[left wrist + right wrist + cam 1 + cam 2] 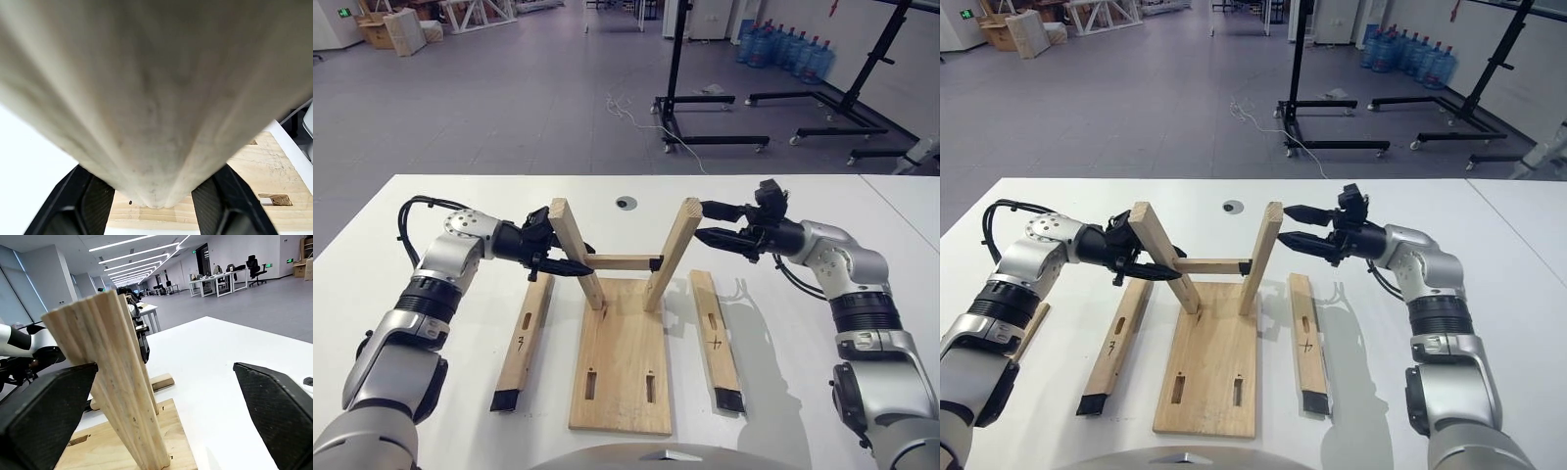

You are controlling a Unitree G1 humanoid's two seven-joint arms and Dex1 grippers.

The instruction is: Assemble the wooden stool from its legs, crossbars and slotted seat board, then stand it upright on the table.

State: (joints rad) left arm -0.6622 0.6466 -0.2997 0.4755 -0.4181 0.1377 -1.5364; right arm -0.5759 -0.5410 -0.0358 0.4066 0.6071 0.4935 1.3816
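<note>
Two legs stand tilted in the slotted seat board, joined by a crossbar into an H. My left gripper is shut on the left leg just above the crossbar. In the left wrist view that leg lies between the fingers. My right gripper is open beside the top of the right leg, its tips level with the leg's outer face. Two loose legs lie flat on either side of the board, one to the left and one to the right.
A thin wooden strip pokes out under my left forearm. A round grommet sits near the table's far edge. Black wheeled stands and water bottles are on the floor beyond. A second table adjoins at the right.
</note>
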